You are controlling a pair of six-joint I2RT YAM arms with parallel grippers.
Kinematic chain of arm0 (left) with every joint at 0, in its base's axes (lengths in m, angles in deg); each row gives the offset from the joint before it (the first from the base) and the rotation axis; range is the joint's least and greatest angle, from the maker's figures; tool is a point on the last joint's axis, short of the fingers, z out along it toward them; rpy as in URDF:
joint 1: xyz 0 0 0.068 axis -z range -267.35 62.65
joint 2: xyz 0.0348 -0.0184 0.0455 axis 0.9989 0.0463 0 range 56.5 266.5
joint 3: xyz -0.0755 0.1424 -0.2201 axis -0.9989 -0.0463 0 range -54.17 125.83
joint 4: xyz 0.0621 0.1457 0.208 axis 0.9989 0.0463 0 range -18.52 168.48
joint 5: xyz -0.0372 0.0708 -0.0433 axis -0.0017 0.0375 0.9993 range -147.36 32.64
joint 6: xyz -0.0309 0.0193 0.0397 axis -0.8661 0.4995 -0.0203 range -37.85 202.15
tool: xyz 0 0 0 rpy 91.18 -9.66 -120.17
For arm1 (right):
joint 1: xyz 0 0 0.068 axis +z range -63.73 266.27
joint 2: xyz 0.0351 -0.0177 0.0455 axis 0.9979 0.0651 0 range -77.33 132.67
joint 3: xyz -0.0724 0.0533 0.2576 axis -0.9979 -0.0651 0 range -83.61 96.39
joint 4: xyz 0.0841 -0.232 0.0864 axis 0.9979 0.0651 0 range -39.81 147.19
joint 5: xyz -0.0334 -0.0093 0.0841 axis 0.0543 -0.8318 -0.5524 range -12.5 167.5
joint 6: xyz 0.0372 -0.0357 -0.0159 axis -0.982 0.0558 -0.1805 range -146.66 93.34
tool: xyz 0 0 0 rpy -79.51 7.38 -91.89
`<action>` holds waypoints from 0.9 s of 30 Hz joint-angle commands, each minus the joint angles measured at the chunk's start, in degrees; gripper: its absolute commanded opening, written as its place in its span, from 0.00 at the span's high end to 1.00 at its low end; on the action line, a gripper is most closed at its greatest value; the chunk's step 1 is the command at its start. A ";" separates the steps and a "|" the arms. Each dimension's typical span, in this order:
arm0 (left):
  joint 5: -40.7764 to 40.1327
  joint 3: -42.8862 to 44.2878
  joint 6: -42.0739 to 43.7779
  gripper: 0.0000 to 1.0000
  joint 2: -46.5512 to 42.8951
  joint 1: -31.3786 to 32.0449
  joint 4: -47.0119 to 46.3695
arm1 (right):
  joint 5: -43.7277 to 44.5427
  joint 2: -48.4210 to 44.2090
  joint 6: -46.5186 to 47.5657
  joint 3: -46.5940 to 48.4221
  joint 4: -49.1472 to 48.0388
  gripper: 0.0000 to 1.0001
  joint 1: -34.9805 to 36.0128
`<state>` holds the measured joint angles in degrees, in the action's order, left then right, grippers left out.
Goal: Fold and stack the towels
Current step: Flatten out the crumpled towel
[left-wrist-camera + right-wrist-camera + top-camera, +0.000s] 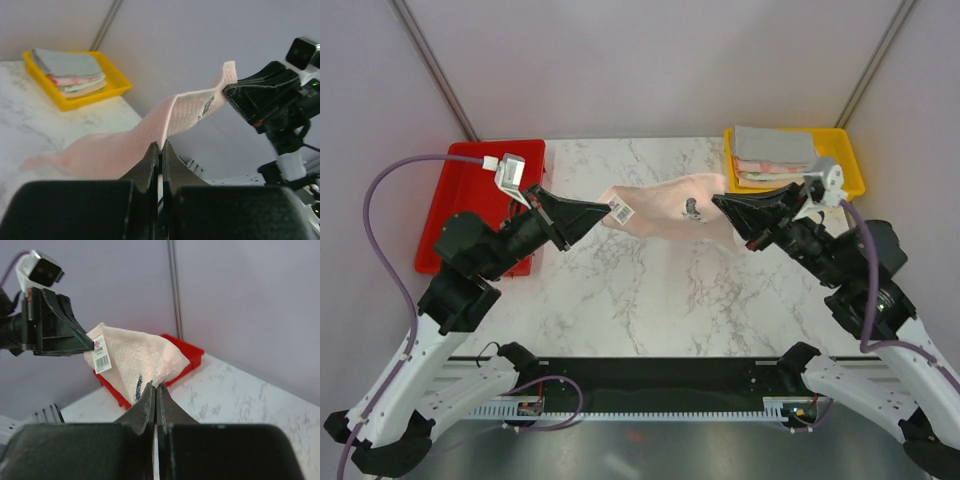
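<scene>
Walls [640, 60]: plain pale lilac-grey panels on three sides, unmarked.
Corner rods [435, 70]: two thin metal rods, slanting down to the far table corners.
Table [650, 300]: white marble-patterned top, grey veining.
Light: soft, even, faint shadows.

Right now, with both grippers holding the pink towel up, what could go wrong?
The left gripper and right gripper each pinch only an edge of the pink towel; pulling apart could slip it free. It hangs twisted, so laying it down may trap creases. The right gripper is high above the yellow tray and unlikely to bump it.
</scene>
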<state>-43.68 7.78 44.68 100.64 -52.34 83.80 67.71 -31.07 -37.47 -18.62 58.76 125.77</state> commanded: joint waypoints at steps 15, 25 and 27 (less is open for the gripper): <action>-24.54 30.15 13.21 0.98 22.55 0.69 16.77 | 16.55 17.00 0.44 13.50 -4.71 1.00 -0.74; -7.81 29.27 15.15 0.98 47.94 -16.54 2.81 | -4.96 46.41 -4.92 8.12 -28.33 1.00 -17.26; -4.46 32.77 15.59 0.98 56.52 -18.90 0.44 | -10.75 52.06 -4.92 11.99 -30.02 1.00 -19.29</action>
<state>-54.70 36.26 56.63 149.86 -68.49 91.21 68.28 15.16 -41.14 -10.34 37.69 108.68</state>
